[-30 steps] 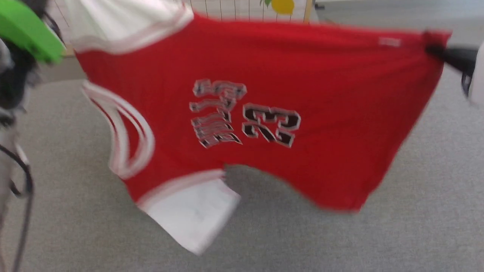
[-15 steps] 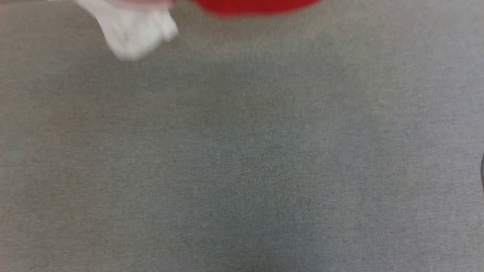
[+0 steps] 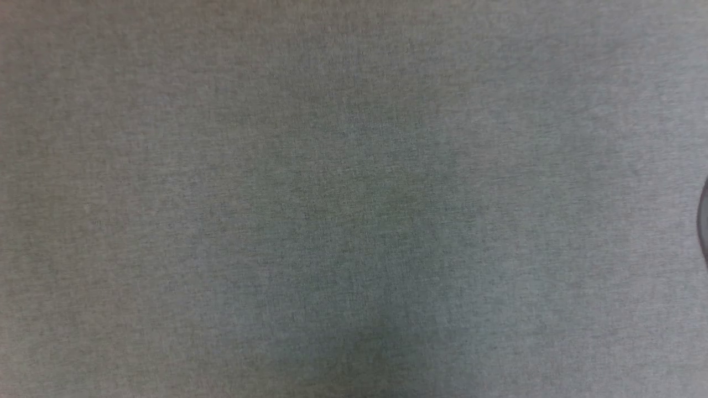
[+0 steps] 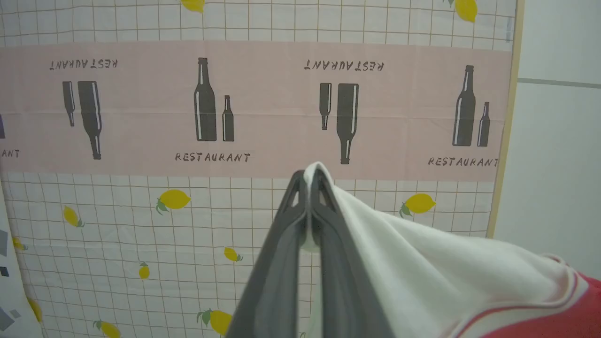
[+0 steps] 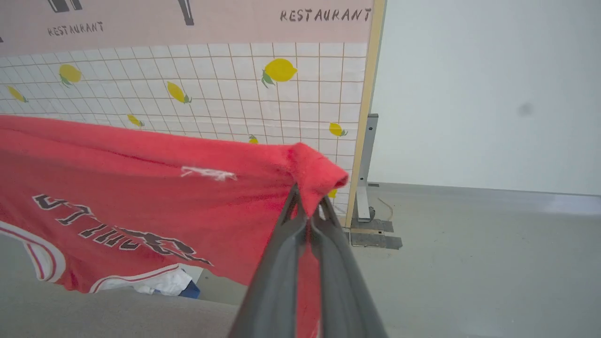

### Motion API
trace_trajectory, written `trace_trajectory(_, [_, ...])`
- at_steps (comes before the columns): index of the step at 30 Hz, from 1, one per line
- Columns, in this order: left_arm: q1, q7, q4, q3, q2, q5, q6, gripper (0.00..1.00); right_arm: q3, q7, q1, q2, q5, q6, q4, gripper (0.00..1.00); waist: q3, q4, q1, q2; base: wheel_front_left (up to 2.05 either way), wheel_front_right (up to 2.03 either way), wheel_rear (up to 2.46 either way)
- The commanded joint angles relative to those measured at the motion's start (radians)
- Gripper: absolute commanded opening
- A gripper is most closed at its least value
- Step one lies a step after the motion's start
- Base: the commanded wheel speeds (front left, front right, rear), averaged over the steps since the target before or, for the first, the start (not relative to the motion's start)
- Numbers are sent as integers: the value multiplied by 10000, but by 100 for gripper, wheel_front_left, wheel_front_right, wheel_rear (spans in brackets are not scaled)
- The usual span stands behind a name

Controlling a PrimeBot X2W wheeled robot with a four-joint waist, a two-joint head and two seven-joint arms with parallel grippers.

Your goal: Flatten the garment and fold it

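The garment, a red jersey with black lettering and red-and-white striped trim, hangs stretched in the air in the right wrist view. My right gripper is shut on a bunched red corner of it. In the left wrist view my left gripper is shut on the garment's white sleeve, which drapes away to the right toward its striped trim and red body. The lower part of the garment hangs above the grey surface.
The head view looks down on a grey cloth-covered surface, with a dark rounded shape at its right edge. Behind the garment stands a screen printed with lemons and bottles, its wooden post on a metal foot. Grey floor lies right of it.
The head camera has tilted down, so the garment slid off the top of that view and grey surface took its place. Both grips look unchanged.
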Motion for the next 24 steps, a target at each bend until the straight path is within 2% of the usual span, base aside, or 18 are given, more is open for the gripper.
trace_trajectory(1, [113,-142,138,45,-96,-134,-125,0,42,-128,345,1,124,-15,112,0,90,179,-3,0,0,0,0])
trace_trajectory(5, [859,-576,623,109,-333,-533,-508,0,410,-508,1355,-92,687,-15,211,0,-313,446,-3,0,0,0,0])
trace_trajectory(8, [1897,-895,957,197,-413,-804,-639,0,820,-907,2573,-226,1363,-15,173,0,-1031,548,-3,0,0,0,0])
trace_trajectory(15, [5230,-1544,737,578,-1283,-1721,-870,0,1576,-1588,6019,-1382,2883,-15,-523,0,-2964,1411,-3,0,0,0,0])
trace_trajectory(19, [7959,-1647,12,640,-1660,-1982,-762,0,1855,-1873,8658,-1629,3721,-15,-1191,0,-4199,1649,-3,0,0,0,0])
trace_trajectory(24, [11047,-1473,-1085,493,-2055,-2281,-307,0,1866,-2250,11156,-1667,4323,-15,-1860,0,-5231,1736,-3,0,0,0,0])
